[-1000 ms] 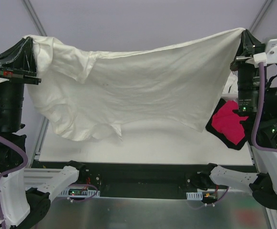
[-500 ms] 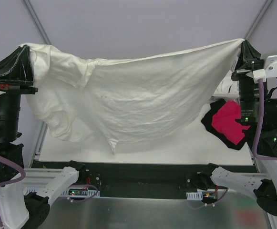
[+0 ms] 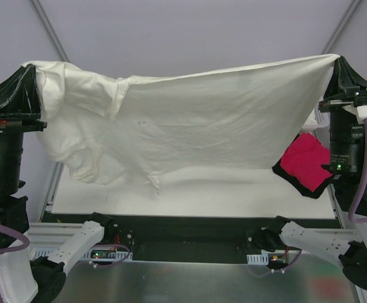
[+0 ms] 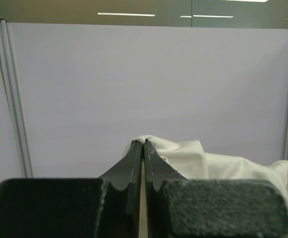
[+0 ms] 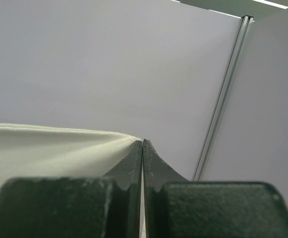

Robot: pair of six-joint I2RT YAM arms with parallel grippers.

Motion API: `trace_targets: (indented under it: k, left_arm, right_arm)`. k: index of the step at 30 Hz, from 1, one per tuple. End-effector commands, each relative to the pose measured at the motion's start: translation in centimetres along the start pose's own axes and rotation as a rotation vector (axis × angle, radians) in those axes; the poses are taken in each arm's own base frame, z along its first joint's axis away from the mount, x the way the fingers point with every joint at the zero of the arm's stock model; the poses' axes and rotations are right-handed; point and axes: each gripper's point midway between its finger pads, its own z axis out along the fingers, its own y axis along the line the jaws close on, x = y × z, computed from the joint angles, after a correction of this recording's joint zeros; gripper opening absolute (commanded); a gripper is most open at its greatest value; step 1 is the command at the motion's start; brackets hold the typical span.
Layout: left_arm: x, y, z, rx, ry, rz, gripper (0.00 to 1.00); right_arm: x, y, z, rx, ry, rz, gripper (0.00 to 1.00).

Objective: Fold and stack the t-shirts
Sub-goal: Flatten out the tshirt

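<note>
Above the white table [image 3: 234, 192], before a grey wall [image 3: 183, 31], left gripper [image 3: 31, 67] and right gripper [image 3: 338, 59] pinch the cream t-shirt [image 3: 202, 120].

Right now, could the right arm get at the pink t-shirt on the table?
Probably not yet: the right gripper is shut on a corner of the cream t-shirt, stretched to the left gripper. The pink t-shirt lies uncovered below it.

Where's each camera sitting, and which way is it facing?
Top external: above and behind the robot, looking down at the table; left arm and right arm show, stretching a cream shirt.
Left wrist: on the left arm, facing the wall; left gripper shut on one shirt end.
Right wrist: likewise; right gripper shut on the other end.
Shared: the shirt.
</note>
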Motion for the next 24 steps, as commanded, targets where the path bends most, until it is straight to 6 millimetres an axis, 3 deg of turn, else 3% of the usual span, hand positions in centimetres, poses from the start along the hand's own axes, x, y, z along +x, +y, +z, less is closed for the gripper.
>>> trace_targets:
  k: [1, 3, 7, 10, 13, 14, 19, 20, 22, 24]
  left_arm:
    - [-1.5, 0.9, 1.0, -0.045, -0.075, 0.028, 0.0]
    - [-0.7, 1.2, 2.0, -0.062, -0.066, 0.042, 0.0]
    - [1.6, 1.7, 4.1, -0.088, -0.022, 0.07, 0.0]
    - [4.5, 2.4, 6.4, -0.131, 0.02, 0.095, 0.0]
    - [9.2, 3.6, 8.7, -0.198, 0.093, 0.126, 0.0]
    - [11.4, 4.1, 9.6, -0.224, 0.13, 0.149, 0.0]
    - [21.7, 4.9, 12.2, -0.27, 0.246, 0.171, 0.0]
    - [23.4, 5.1, 12.4, -0.278, 0.266, 0.151, 0.0]
    - [28.4, 5.9, 12.7, -0.289, 0.329, 0.138, 0.0]
    - [32.1, 6.4, 12.7, -0.312, 0.379, 0.085, 0.0]
  right_arm:
    - [-0.9, -1.3, 0.4, 0.08, -0.04, 0.006, 0.01]
    - [-0.9, -1.4, 1.0, 0.104, -0.032, -0.021, 0.01]
    - [0.8, 0.3, 3.0, 0.124, 0.024, -0.103, 0.01]
    - [2.7, 0.7, 4.7, 0.171, 0.074, -0.121, 0.01]
    - [5.3, 0.7, 6.4, 0.21, 0.136, -0.113, 0.01]
    - [7.3, 2.0, 7.6, 0.189, 0.187, -0.136, 0.01]
    - [15.4, 4.0, 10.7, 0.179, 0.314, -0.081, 0.01]
    - [16.5, 4.2, 11.0, 0.179, 0.332, -0.066, 0.01]
    - [20.9, 4.7, 11.8, 0.171, 0.413, -0.069, 0.01]
    - [24.8, 5.7, 12.5, 0.166, 0.483, -0.034, 0.01]
